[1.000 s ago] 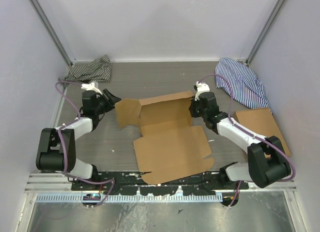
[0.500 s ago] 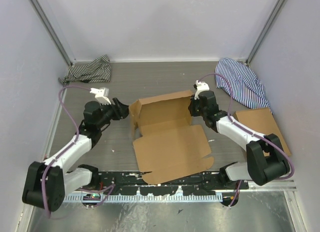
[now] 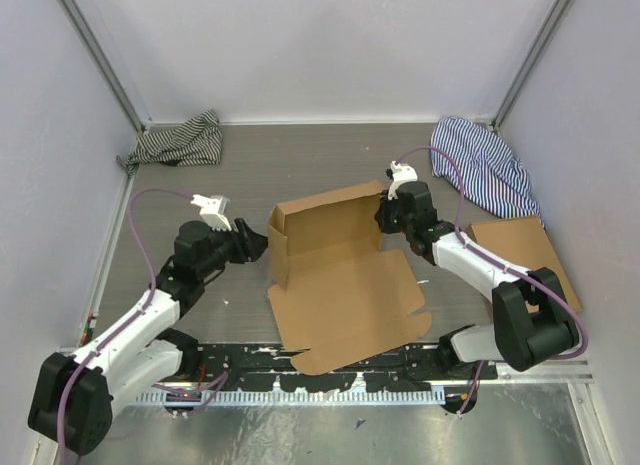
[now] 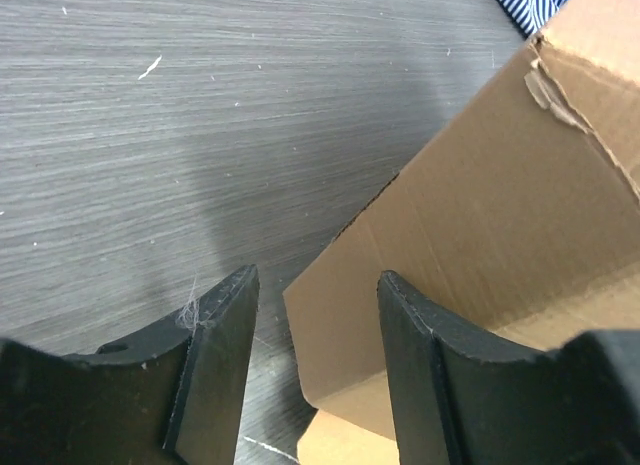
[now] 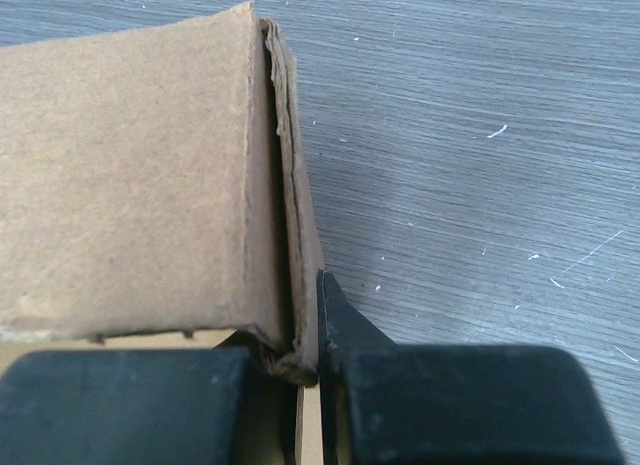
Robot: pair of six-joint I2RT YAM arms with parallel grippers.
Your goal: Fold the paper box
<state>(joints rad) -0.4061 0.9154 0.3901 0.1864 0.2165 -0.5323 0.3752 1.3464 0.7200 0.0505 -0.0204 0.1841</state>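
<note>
Far left, back corner of the grey desk [image 3: 330, 160]: dark striped cloth [image 3: 180, 142], bunched up. Next along, left arm [image 3: 150, 305] reaching low toward the middle, left fingers [image 4: 215, 365] apart. From the wrist view, spread either side of the lower corner of a raised cardboard flap, one over bare desk, the other in front of the flap's outer face (touching or not, cannot tell). Middle of the desk, between the two arms: the paper box [image 3: 345, 285], plain brown corrugated, only partly formed — back wall and left end flap standing up, large panel lying flat toward the near edge, its front corner overlapping the black mounting plate [image 3: 250, 363]. At the right end of the back wall, right fingers [image 5: 470, 405] together, clamped on the wall's doubled-over edge — torn, layered cardboard pinched between the black pads, bare desk beyond. Right arm [image 3: 470, 260] stretched back from there to its base. Further right, blue-and-white striped cloth [image 3: 485, 170] heaped in the back corner. Nearer, a smooth flat cardboard rectangle [image 3: 520, 247] lying beside the right arm, well apart from the box.
</note>
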